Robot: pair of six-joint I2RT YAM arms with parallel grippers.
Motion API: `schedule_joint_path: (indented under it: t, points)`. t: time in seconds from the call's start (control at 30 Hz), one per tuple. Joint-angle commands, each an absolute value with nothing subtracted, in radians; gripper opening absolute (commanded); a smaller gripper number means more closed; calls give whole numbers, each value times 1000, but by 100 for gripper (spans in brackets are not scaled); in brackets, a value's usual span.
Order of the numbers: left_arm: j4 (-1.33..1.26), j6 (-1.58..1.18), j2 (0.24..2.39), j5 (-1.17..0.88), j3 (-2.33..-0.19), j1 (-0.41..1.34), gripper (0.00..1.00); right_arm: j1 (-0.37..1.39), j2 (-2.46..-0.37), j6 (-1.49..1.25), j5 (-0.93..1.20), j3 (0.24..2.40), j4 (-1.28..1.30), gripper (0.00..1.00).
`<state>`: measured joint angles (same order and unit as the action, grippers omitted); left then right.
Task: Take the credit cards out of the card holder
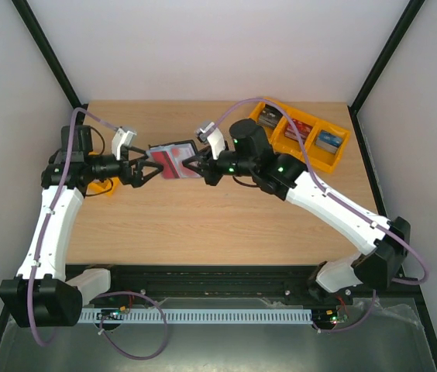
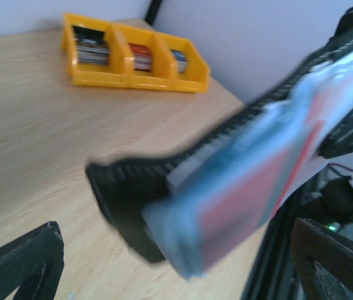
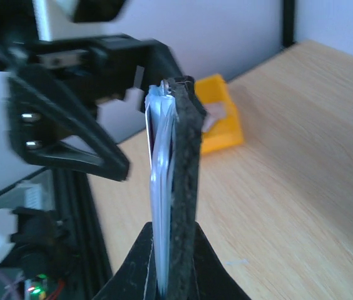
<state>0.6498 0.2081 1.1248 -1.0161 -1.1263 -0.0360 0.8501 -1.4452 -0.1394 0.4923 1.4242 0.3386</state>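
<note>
Black card holder [image 1: 171, 160] pinched by right gripper [image 1: 190, 165], left gripper [image 1: 147, 168] spread wide.

– How many credit cards [image 2: 245, 194] are in the card holder [image 2: 126, 187]?
– Cannot tell: it is smeared in the left wrist view, its far end cut off; the right wrist view shows only its edge.

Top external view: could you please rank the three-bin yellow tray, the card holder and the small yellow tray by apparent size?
1. three-bin yellow tray, clearly largest.
2. card holder, held up nearer the camera, which flatters it.
3. small yellow tray; the left arm hides most of it, so this rank is unsure.
</note>
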Motion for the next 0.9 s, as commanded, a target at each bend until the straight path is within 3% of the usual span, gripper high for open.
schedule_joint_path:
  t: [0.0, 0.2, 0.27, 0.3, 0.43, 0.47, 0.67, 0.77, 0.87]
  points:
    - [705, 265, 1109, -1213, -1134, -32, 99, 837, -1385, -107, 737, 1366, 153, 2]
    - [723, 285, 1108, -1220, -1138, -20, 99, 822, -1397, -134, 845, 1352, 96, 2]
    - [736, 300, 1108, -1234, -1140, -20, 91, 815, -1390, -134, 854, 1343, 82, 2]
    - [751, 317, 1108, -1245, -1144, -20, 78, 809, -1387, -138, 854, 1337, 76, 2]
    - [808, 381, 1106, -1277, -1164, -20, 7, 789, -1384, -158, 856, 1318, 59, 2]
    - [820, 393, 1106, -1279, -1168, -20, 3, 787, -1387, -158, 857, 1318, 59, 2]
    - [865, 439, 1103, -1277, -1182, -21, 2, 754, -1380, -173, 784, 1298, 60, 3]
    - [823, 382, 1102, -1234, -1173, -22, 2, 731, -1376, -196, 666, 1287, 80, 27]
    - [749, 295, 1099, -1153, -1147, -21, 2, 721, -1376, -194, 523, 1305, 143, 44]
